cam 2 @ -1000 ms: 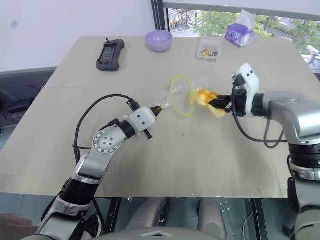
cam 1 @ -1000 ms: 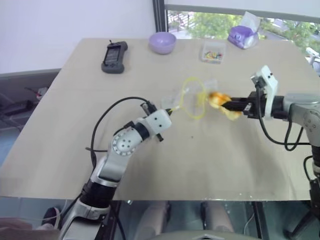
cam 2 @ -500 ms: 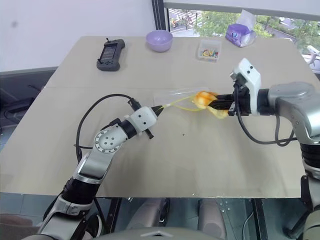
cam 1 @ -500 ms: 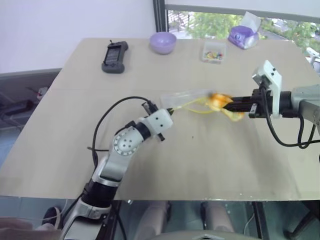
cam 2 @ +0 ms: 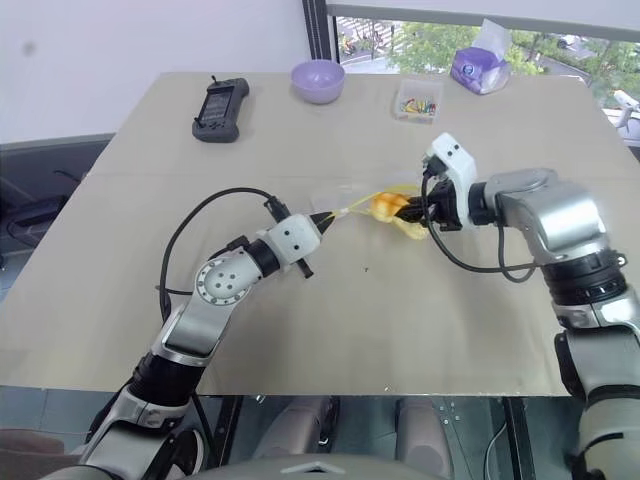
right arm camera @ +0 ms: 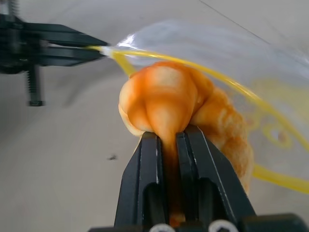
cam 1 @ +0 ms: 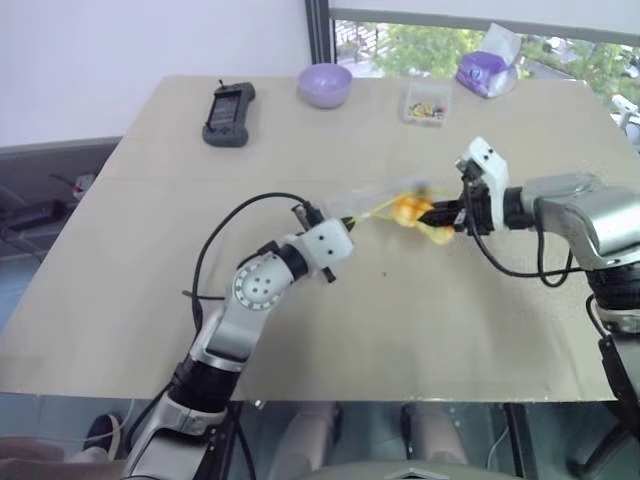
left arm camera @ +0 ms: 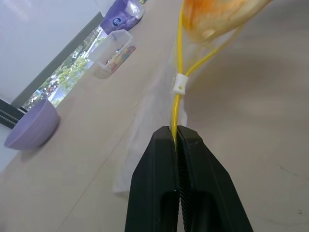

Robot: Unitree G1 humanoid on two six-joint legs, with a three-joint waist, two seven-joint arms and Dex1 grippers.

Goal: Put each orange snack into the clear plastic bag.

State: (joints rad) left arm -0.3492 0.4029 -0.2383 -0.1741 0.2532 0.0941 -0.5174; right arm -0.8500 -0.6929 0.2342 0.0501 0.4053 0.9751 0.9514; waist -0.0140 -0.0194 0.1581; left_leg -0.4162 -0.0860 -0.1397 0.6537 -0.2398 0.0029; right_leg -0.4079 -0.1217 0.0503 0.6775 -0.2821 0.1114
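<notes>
My right gripper [cam 1: 432, 212] is shut on the orange snack [cam 1: 408, 210], squeezing its soft golden body between the black fingers [right arm camera: 145, 159]. The snack [right arm camera: 164, 101] sits at the mouth of the clear plastic bag [right arm camera: 217, 53], and the bag's yellow seal strip loops around it. My left gripper [cam 1: 347, 214] is shut on that strip's near end [left arm camera: 175, 121], just above the table. The bag [cam 1: 380, 195] stretches between the two grippers, partly hidden behind the snack.
A black handheld controller [cam 1: 229, 113], a purple bowl [cam 1: 326, 84], a small clear box of colourful bits [cam 1: 427, 103] and a purple tissue pack [cam 1: 487, 70] line the table's far side. Bare tabletop [cam 1: 400, 320] lies in front of the grippers.
My right gripper moved left and a little down with the snack, into the bag's mouth. The mouth, a wide yellow loop before, has flattened. My left gripper moved slightly right.
</notes>
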